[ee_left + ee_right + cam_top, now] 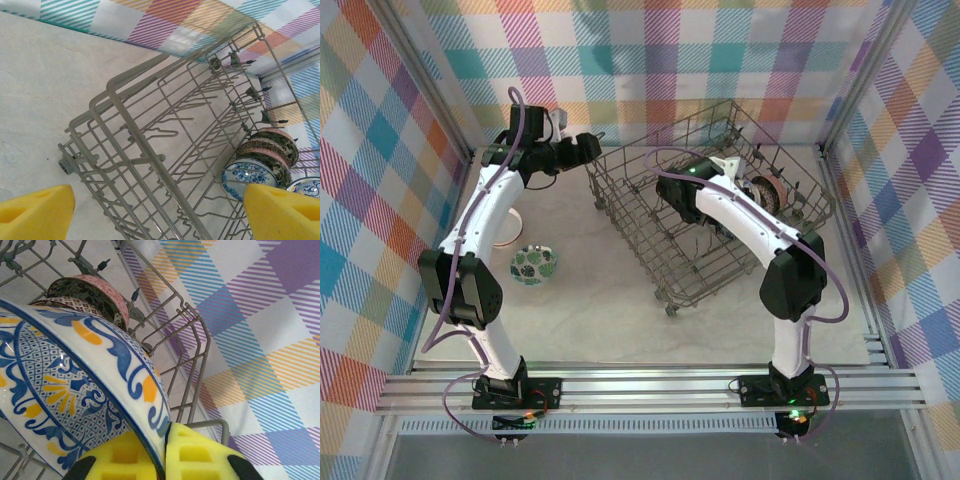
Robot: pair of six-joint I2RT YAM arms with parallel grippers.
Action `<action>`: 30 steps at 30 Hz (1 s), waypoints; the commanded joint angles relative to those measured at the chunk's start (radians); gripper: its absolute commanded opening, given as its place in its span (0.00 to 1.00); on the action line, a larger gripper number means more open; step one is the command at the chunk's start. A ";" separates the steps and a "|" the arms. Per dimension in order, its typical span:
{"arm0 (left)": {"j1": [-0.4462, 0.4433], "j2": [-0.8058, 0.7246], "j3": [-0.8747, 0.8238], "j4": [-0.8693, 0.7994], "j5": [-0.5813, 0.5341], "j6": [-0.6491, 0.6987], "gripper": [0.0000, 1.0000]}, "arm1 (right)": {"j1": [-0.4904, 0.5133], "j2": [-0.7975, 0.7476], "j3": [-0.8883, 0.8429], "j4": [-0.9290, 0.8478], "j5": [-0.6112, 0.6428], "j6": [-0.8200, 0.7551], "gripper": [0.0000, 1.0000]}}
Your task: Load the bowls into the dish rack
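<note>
Two grippers inspected. Right gripper [164, 454]: jaws clenched on the rim of the blue-and-orange bowl [75, 390], with a yellow pad [200, 460] on each face of the wall. That bowl is held on edge, tilted, inside the dish rack [195, 340], just beside two dark floral bowls [90, 290] with pink rims that stand on edge among the tines at the rack's right side.

Left gripper [159, 212]: jaws released and spread wide, nothing between them and nothing touched. It hangs above the far left corner of the rack, looking down into the wire floor. From its wrist view the racked bowls lie in a row to the right, a blue-patterned one [249, 176] nearest.

Rack position: centre-right of the table [590, 330], upright on its wheels and skewed to the table edges, one corner pointing to the near side.

One green-patterned bowl [534, 264] sits mouth-up on the table, left of the rack and well apart from it
</note>
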 commanded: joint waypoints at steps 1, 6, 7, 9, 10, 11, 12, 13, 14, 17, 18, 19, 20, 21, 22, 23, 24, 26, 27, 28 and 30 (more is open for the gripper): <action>0.010 -0.055 -0.013 0.035 0.029 0.016 0.87 | 0.000 0.020 -0.010 -0.071 0.072 -0.030 0.00; 0.010 -0.062 -0.028 0.041 0.032 0.015 0.87 | 0.000 -0.004 -0.081 0.080 0.065 -0.143 0.00; 0.010 -0.063 -0.033 0.043 0.036 0.010 0.87 | 0.000 -0.011 -0.098 0.125 0.066 -0.183 0.00; 0.010 -0.061 -0.037 0.049 0.045 0.004 0.87 | 0.000 -0.013 -0.113 0.169 0.068 -0.226 0.00; 0.011 -0.061 -0.038 0.049 0.047 0.003 0.87 | 0.001 -0.011 -0.115 0.182 0.071 -0.238 0.00; 0.011 -0.060 -0.040 0.052 0.049 0.000 0.87 | 0.000 -0.009 -0.118 0.197 0.071 -0.254 0.00; 0.011 -0.059 -0.042 0.053 0.050 -0.003 0.87 | 0.000 -0.009 -0.122 0.220 0.071 -0.278 0.00; 0.010 -0.060 -0.044 0.054 0.052 -0.006 0.87 | 0.001 -0.009 -0.128 0.241 0.069 -0.301 0.00; 0.010 -0.058 -0.046 0.057 0.055 -0.008 0.87 | 0.003 -0.009 -0.135 0.269 0.070 -0.323 0.00; 0.011 -0.057 -0.050 0.056 0.057 -0.013 0.87 | 0.005 -0.004 -0.146 0.326 0.069 -0.384 0.00; 0.010 -0.057 -0.052 0.056 0.059 -0.012 0.87 | 0.006 -0.001 -0.146 0.339 0.069 -0.399 0.00; 0.011 -0.056 -0.054 0.055 0.059 -0.013 0.87 | 0.007 0.002 -0.146 0.356 0.069 -0.416 0.00; 0.011 -0.056 -0.053 0.055 0.059 -0.014 0.87 | 0.008 0.005 -0.147 0.369 0.069 -0.432 0.00; 0.011 -0.056 -0.056 0.055 0.061 -0.014 0.87 | 0.007 0.009 -0.148 0.384 0.068 -0.451 0.00; 0.011 -0.056 -0.056 0.054 0.061 -0.014 0.87 | 0.008 0.014 -0.146 0.396 0.067 -0.469 0.00; 0.011 -0.056 -0.056 0.055 0.059 -0.015 0.87 | 0.009 0.018 -0.144 0.403 0.066 -0.482 0.00; 0.011 -0.056 -0.056 0.055 0.061 -0.016 0.87 | 0.008 0.022 -0.140 0.408 0.066 -0.489 0.00; 0.011 -0.056 -0.057 0.055 0.060 -0.015 0.87 | 0.012 0.033 -0.137 0.427 0.064 -0.518 0.00; 0.011 -0.056 -0.058 0.055 0.059 -0.015 0.87 | 0.015 0.037 -0.137 0.437 0.066 -0.533 0.00; 0.011 -0.057 -0.057 0.055 0.059 -0.014 0.87 | 0.016 0.043 -0.135 0.445 0.065 -0.543 0.00; 0.010 -0.055 -0.056 0.055 0.059 -0.014 0.87 | 0.018 0.051 -0.132 0.453 0.064 -0.554 0.00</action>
